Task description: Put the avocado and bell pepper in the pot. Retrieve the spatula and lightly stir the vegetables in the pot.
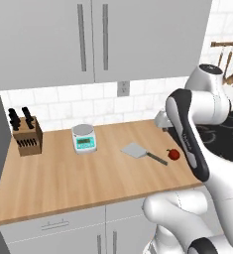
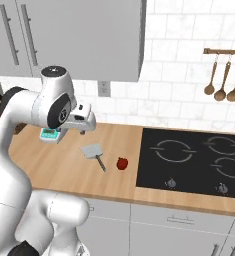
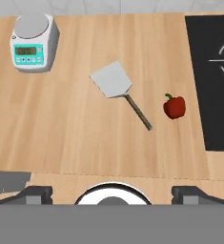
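While the pincer point(image 3: 111, 193) hangs wide open and empty, the spatula point(image 3: 118, 90) lies on open desk point(image 3: 61, 133), handle pointing toward the bell pepper point(image 3: 174, 106).

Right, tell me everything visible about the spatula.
The spatula has a flat, light-grey, squarish blade and a thin dark-grey handle. It lies flat on the wooden counter, between the kitchen scale and the bell pepper, handle end nearest the pepper but apart from it. Nothing but the counter touches it.
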